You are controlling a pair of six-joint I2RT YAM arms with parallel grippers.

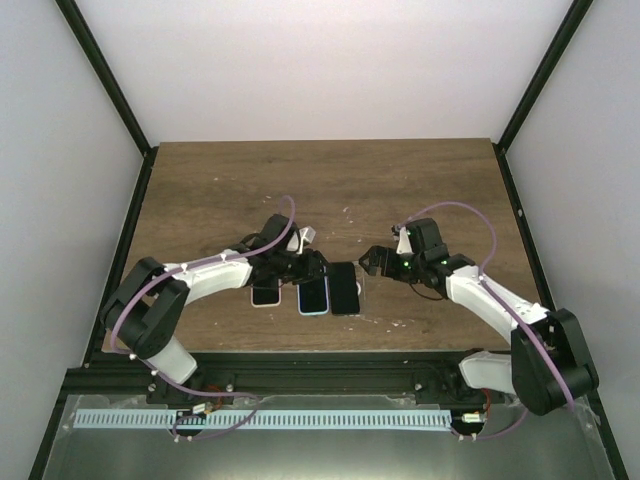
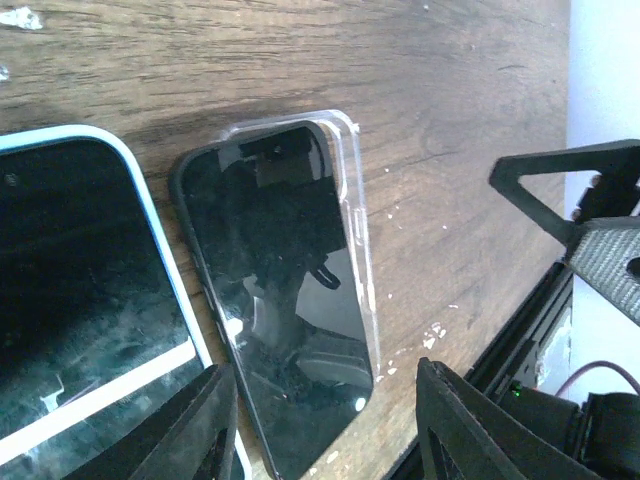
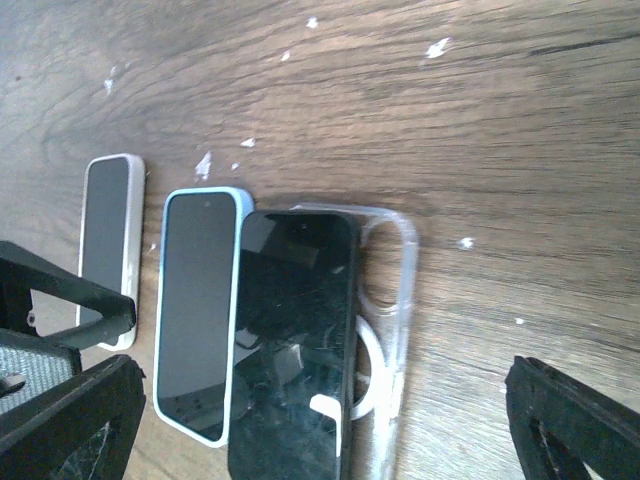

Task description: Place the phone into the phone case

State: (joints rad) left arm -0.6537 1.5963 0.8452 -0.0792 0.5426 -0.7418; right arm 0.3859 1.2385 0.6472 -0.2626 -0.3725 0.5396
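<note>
The black phone lies screen up on the wooden table, overlapping the clear phone case but offset from it, so that the case rim shows along the side facing away from the blue-cased phone. A white-cased phone lies beyond the blue one. The left gripper and the right gripper both have their fingers spread and grasp nothing.

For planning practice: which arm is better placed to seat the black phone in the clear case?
Probably left: left gripper, open, frames the black phone closely; right gripper sits off beside the clear case.
</note>
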